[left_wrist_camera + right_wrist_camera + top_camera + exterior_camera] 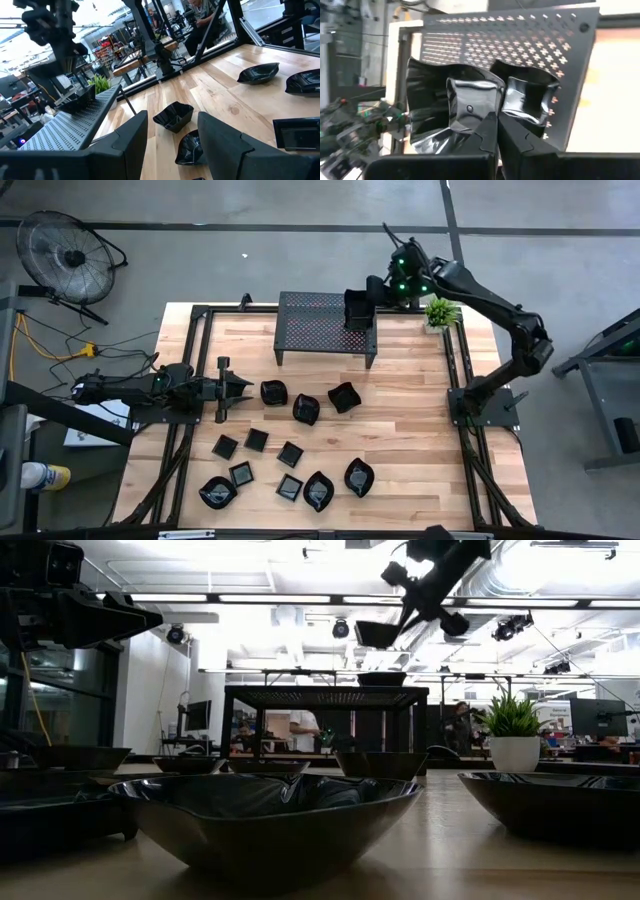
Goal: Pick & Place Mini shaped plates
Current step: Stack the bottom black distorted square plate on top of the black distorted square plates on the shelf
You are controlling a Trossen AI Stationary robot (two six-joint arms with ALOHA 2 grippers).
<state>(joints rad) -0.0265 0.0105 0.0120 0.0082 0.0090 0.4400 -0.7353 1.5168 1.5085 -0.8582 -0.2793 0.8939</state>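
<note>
Two dark fingers of the right gripper (pixel 496 131) are pinched tight on the edge of one wavy plate (pixel 470 107). It is shiny black with curled-up sides, and it hangs above the right end of the black rack (pixel 300 330) at the far side of the table. In the low view this plate (pixel 378 633) sits level in the air, clear of the rack top. A second small black dish (pixel 527 100) lies on the rack just beside it.

The left gripper (pixel 240 387) waits well above the left side of the table. Its fingers are spread apart and hold nothing.

The other mini plates are on the wooden table (pixel 420 430). Three wavy ones (pixel 307 408) make a row in the middle, just past the left gripper. Small flat squares (pixel 257 440) and leaf shapes (pixel 318 491) sit closer to the near edge. The leaf shapes point their tips toward the far side. Bare wood is open on the right side, between the plates and the table frame. A little green plant (pixel 440 311) stands at the far right corner, near the rack.
</note>
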